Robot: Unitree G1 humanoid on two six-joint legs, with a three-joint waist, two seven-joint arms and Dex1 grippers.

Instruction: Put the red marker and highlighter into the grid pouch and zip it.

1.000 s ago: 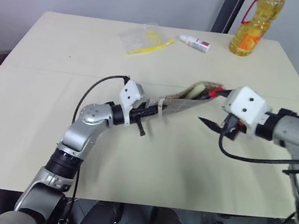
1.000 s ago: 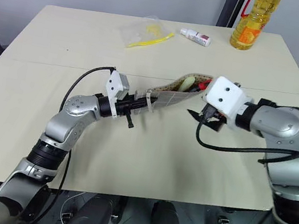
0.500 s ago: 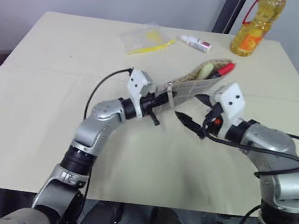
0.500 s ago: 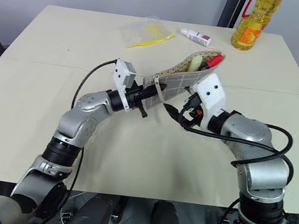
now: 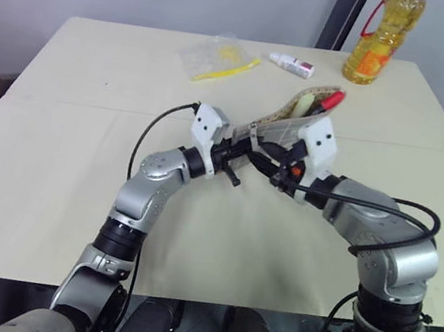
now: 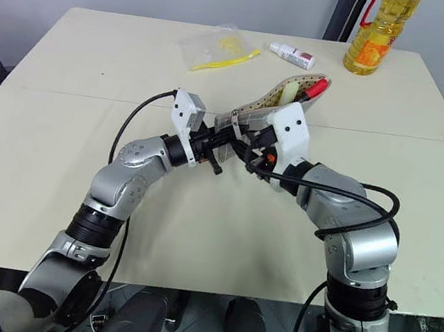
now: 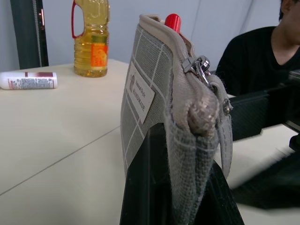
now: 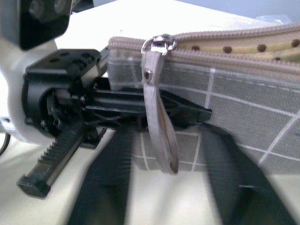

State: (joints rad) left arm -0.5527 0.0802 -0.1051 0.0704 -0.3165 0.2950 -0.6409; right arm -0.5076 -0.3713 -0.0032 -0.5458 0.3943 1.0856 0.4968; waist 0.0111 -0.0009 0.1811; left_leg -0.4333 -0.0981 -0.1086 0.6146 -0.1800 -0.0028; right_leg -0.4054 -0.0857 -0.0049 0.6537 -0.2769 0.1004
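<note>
The left gripper (image 5: 239, 157) is clamped on the near end of the grid pouch (image 5: 285, 126), holding it above the table (image 5: 53, 145). The pouch rises toward two o'clock, with the red marker (image 5: 332, 100) and highlighter (image 5: 303, 104) poking from its open far end. The right gripper (image 8: 164, 178) straddles the zipper pull strap (image 8: 158, 126), fingers apart.

Red marker (image 5: 334, 99) and highlighter (image 5: 304, 104) in grid pouch (image 5: 285, 124), above table (image 5: 52, 153).
</note>
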